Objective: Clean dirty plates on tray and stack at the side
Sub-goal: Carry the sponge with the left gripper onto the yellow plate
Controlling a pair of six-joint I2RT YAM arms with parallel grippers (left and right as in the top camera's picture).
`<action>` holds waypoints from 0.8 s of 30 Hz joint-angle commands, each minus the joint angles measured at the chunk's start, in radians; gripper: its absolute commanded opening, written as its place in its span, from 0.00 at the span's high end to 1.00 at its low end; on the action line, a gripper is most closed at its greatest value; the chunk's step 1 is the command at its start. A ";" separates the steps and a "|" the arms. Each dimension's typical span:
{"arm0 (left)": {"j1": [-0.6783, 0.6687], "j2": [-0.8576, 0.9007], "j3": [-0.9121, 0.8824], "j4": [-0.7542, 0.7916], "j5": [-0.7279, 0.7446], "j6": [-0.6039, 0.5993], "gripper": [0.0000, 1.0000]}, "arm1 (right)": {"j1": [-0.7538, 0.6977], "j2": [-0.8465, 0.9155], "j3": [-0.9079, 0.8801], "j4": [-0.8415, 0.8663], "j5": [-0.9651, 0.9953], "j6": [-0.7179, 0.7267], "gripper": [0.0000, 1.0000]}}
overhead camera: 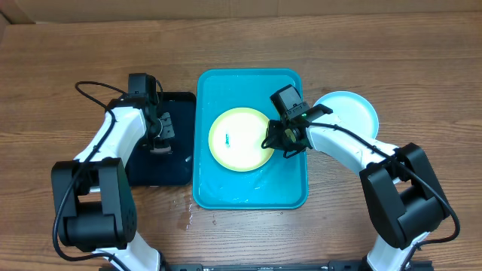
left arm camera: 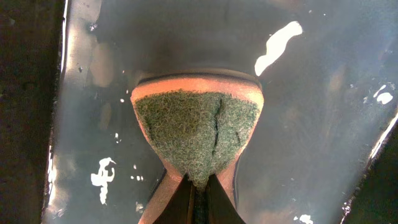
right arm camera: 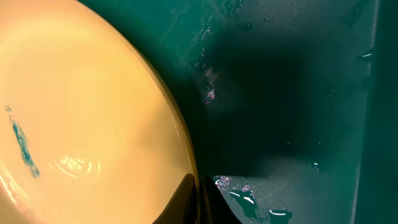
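L pincer [left arm camera: 198,200] clamped on sponge [left arm camera: 196,130], green scrub face toward cam, over wet black tray [overhead camera: 177,162], just left of blue tray [overhead camera: 290,184]. Yellow-green plate [overhead camera: 241,139] lies flat mid-tray w/ small blue smear [right arm camera: 22,146]. R pincer [right arm camera: 199,202] closed, tips at plate's right rim; can't tell if rim is pinched. Light blue plate [overhead camera: 348,113] sits on tabletop [overhead camera: 75,45], just right of tray.

My right gripper [overhead camera: 269,143] at right rim of round yellow-green plastic plate [overhead camera: 235,150] in bright blue rectangular plastic tray [overhead camera: 248,197]. My left gripper [overhead camera: 160,141] over black rectangular tray [overhead camera: 172,172].
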 commanded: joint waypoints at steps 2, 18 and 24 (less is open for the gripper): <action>-0.005 0.052 0.010 0.014 0.011 0.016 0.96 | 0.000 -0.023 -0.005 0.006 0.016 0.005 0.95; -0.005 0.078 0.109 -0.115 0.016 0.055 0.96 | 0.000 -0.023 -0.005 0.006 0.014 0.017 0.95; -0.005 0.010 0.132 -0.177 0.068 0.054 0.96 | 0.001 -0.023 -0.005 0.006 0.008 0.020 0.95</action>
